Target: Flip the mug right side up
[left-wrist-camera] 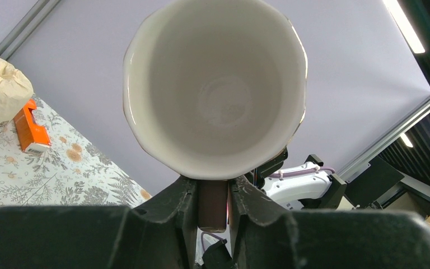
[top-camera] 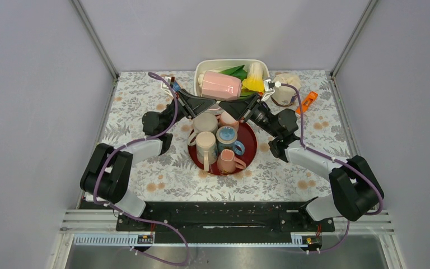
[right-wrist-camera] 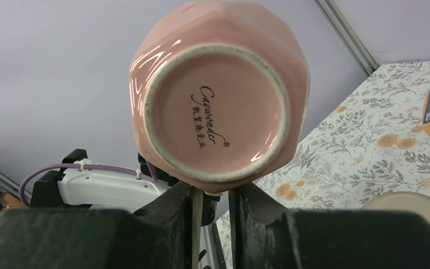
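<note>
Your left gripper (left-wrist-camera: 213,190) is pinching narrowly on a pink-brown piece at the underside of the pink mug (left-wrist-camera: 215,84), most likely its handle. That is putting the mug's pale open mouth square to the left wrist camera. Your right gripper (right-wrist-camera: 213,193) is also standing nearly closed. It is sitting right under the mug's base and looks to be gripping the same low part, though what lies between its fingers is mostly hidden.

From above, you are holding the mug on its side in the air. Its mouth is pointing toward your left arm and its foot toward your right. It is hanging over the near edge of the white bin (top-camera: 201,67) and just beyond the red tray (top-camera: 251,147).

This reads as a handover halfway through the flip: two grips side by side on the same part are letting you roll the mug without setting it down. The tray is carrying several other mugs (top-camera: 206,143), so you are working up high to stay off them.

One grip will need to let go before the other wrist can swing the mouth upward. If both are clamping while you are rotating, the handle may slip or twist.
</note>
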Available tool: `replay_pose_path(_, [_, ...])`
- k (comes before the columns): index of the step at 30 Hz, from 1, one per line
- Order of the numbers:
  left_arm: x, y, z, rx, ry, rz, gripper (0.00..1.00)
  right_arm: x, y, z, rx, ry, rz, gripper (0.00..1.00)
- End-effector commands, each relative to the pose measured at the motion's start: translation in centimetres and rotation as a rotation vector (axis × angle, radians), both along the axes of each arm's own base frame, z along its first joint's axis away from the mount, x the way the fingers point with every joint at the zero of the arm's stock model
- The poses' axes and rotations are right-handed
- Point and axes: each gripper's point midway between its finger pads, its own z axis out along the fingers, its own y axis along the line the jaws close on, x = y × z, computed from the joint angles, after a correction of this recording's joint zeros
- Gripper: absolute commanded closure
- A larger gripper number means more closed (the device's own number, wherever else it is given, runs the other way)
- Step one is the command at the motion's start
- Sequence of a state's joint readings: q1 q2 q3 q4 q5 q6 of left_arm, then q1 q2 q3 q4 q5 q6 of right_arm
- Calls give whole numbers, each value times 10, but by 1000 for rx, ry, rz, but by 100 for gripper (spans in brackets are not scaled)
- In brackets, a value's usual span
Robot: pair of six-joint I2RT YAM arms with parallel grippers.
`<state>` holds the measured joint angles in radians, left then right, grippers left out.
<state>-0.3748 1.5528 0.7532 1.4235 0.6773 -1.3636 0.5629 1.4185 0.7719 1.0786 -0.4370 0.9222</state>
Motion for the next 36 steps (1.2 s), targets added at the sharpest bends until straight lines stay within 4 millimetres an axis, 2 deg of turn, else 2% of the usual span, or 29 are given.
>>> replay_pose_path(1, [-18, 13, 63, -99, -227, 55, 82, -28, 20, 0, -46, -34, 133, 100])
replay_pose_path(4, [-15, 12, 61, -87, -217, 59, 89, -29, 19, 0, -52, -45, 130, 100])
replay_pose_path(6, [-11, 10, 58, -68, -198, 61, 99, -29, 20, 1, -52, -52, 131, 100])
replay_pose_path(12, [-1, 7, 45, -16, -146, 76, 100, -27, 20, -4, -80, -75, 119, 100])
replay_pose_path(13, [-1, 7, 44, -11, -148, 77, 99, -27, 20, -5, -86, -77, 116, 100])
replay_pose_path(15, [-1, 7, 41, -7, -146, 80, 86, -26, 21, -5, -92, -78, 116, 100])
replay_pose_path(18, [0, 6, 39, 2, -141, 79, 79, -27, 21, -2, -93, -86, 117, 100])
replay_pose_path(20, [0, 6, 38, 8, -143, 81, 70, -28, 21, -2, -95, -92, 118, 100])
replay_pose_path(26, [-2, 6, 39, 12, -154, 82, 61, -27, 19, -1, -102, -95, 109, 100])
replay_pose_path(32, [-4, 6, 41, 21, -168, 81, 59, -27, 21, 3, -105, -85, 116, 100])
replay_pose_path(36, [-5, 6, 42, 25, -176, 80, 72, -28, 20, 4, -104, -92, 111, 100])
